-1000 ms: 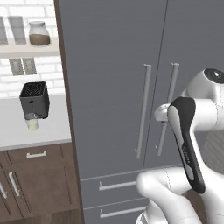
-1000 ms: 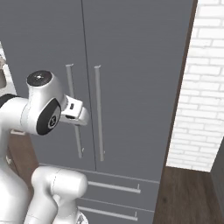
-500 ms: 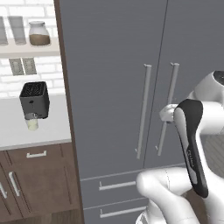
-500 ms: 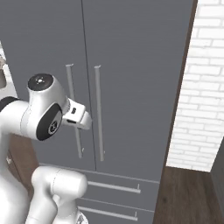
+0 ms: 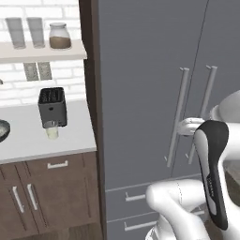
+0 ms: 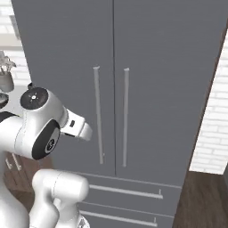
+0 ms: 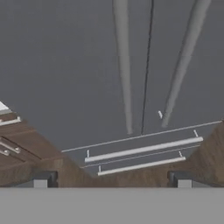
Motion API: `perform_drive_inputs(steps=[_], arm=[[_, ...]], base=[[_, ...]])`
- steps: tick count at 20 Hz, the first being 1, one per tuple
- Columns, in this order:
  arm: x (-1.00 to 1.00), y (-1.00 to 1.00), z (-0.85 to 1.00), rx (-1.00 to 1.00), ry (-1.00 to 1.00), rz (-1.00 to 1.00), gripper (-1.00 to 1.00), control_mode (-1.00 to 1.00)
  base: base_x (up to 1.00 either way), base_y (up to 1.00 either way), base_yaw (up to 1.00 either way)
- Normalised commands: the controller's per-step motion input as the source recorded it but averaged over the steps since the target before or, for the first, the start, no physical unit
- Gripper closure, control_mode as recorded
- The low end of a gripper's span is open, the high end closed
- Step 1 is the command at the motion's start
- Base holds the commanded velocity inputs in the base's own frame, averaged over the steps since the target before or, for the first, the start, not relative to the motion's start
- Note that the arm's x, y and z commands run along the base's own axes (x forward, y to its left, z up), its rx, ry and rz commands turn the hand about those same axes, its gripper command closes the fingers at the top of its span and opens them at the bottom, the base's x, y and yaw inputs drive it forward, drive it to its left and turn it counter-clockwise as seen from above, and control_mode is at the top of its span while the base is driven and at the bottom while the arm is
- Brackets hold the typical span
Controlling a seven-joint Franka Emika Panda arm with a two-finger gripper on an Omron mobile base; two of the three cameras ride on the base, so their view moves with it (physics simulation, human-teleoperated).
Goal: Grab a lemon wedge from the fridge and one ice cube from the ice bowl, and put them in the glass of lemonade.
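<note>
The white arm has swung lower and farther back from the fridge door handles.

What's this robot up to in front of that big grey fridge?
The white arm is drawn back from the closed fridge and its left door handle as the robot turns left, toward the counter. Its gripper is open, holds nothing and has not touched the handle. Off to the side, the glass of lemonade waits on the counter before the black toaster.

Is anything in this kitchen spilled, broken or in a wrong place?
Nothing stands out. The tall grey two-door fridge is shut, and the black toaster and small pale yellow glass stand upright on the white counter.
</note>
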Motion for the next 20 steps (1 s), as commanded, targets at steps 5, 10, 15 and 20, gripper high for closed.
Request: perform_drive_inputs(steps=[5,10,15,20], arm=[[0.00,0.00,0.00,0.00,0.00,0.00,-1.00,1.00],[0.00,0.00,0.00,0.00,0.00,0.00,-1.00,1.00],[0.00,0.00,0.00,0.00,0.00,0.00,-1.00,1.00],[0.00,0.00,0.00,0.00,0.00,0.00,-1.00,1.00]], base=[[0.24,1.00,-0.11],[0.66,1.00,0.00],[0.92,1.00,0.18],[0.23,0.88,0.24]])
